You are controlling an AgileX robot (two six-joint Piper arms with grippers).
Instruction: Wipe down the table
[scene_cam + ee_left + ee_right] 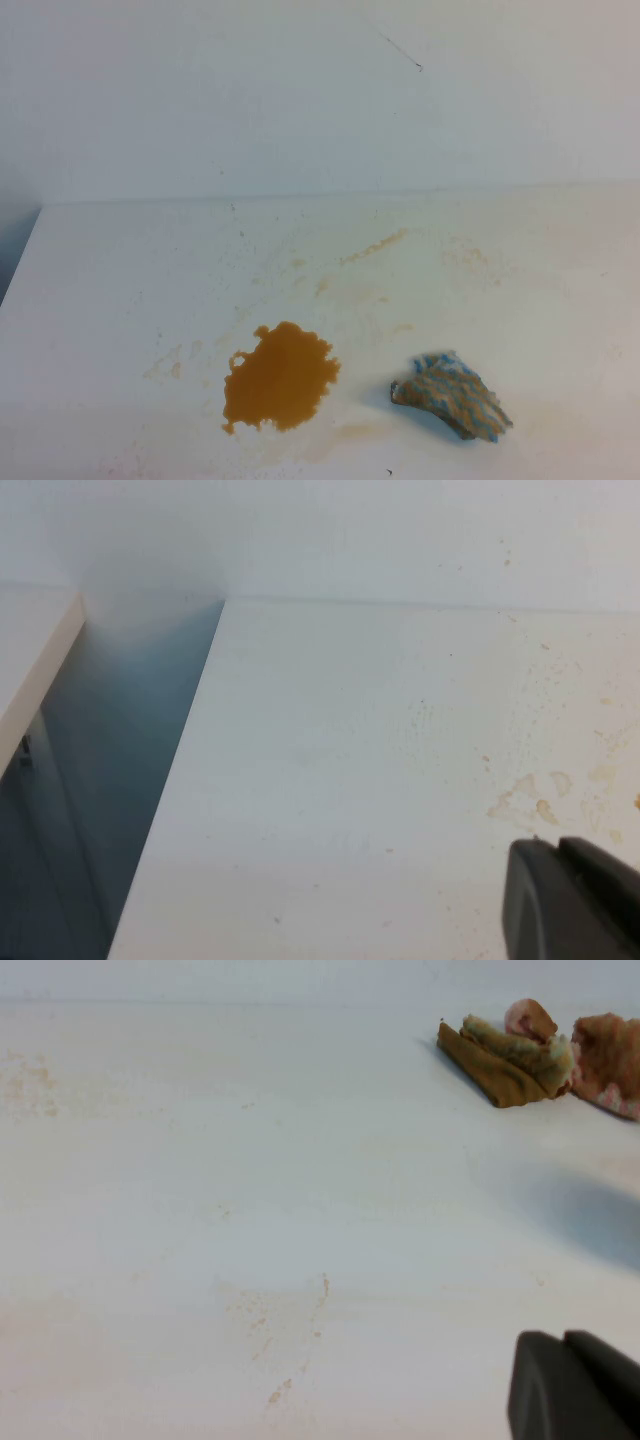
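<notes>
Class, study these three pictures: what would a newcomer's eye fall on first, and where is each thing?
The orange-brown spill on the white table, near the robot's edge, stands out most. Just right of it lies a crumpled, stained rag. Neither arm shows from above: the left gripper hangs shut over the table's left side, and the right gripper hangs shut over bare table some way from the rag.

White table (pixel 120 280); orange-brown spill (pixel 279 377); rag (pixel 452 396) blue-white, seemingly brown-stained; faint tan smears (pixel 375 245) across table.
</notes>
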